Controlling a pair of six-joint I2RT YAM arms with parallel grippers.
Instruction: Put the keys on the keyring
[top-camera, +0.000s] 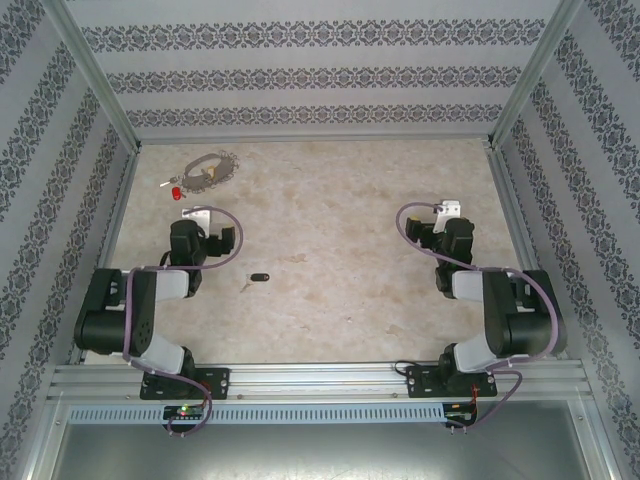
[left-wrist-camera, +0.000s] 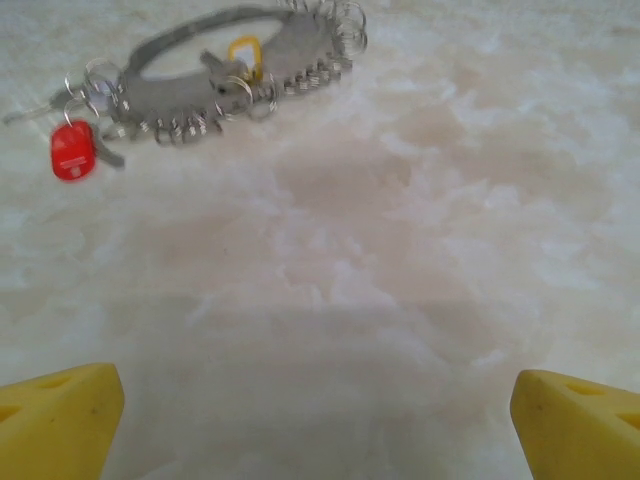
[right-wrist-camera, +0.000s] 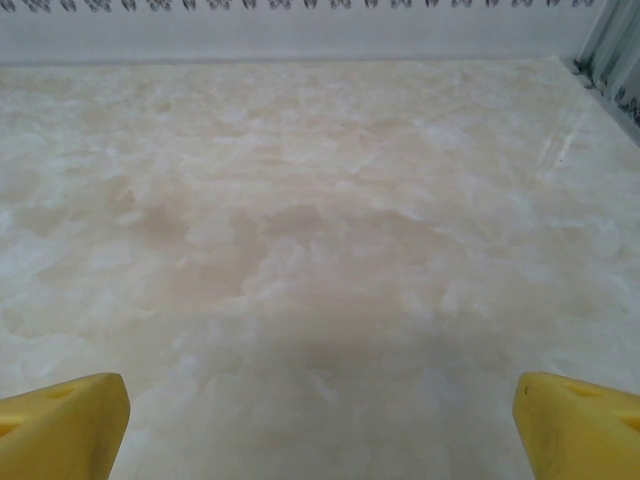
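Observation:
A small key (top-camera: 256, 279) with a black head and short silver blade lies flat on the table, just right of the left arm. The keyring (top-camera: 208, 169), a wide silvery loop strung with small metal pieces and a red tag (top-camera: 176, 191), rests at the back left. In the left wrist view the keyring (left-wrist-camera: 232, 75) lies ahead at upper left, its red tag (left-wrist-camera: 72, 151) at the left end. My left gripper (left-wrist-camera: 318, 415) is open over bare table, short of the ring. My right gripper (right-wrist-camera: 320, 415) is open above bare table on the right.
The marbled beige table (top-camera: 330, 230) is boxed in by patterned walls with aluminium posts (top-camera: 95, 70) at the back corners. A metal rail (top-camera: 320, 380) runs along the near edge by the arm bases. Open surface lies between the two arms.

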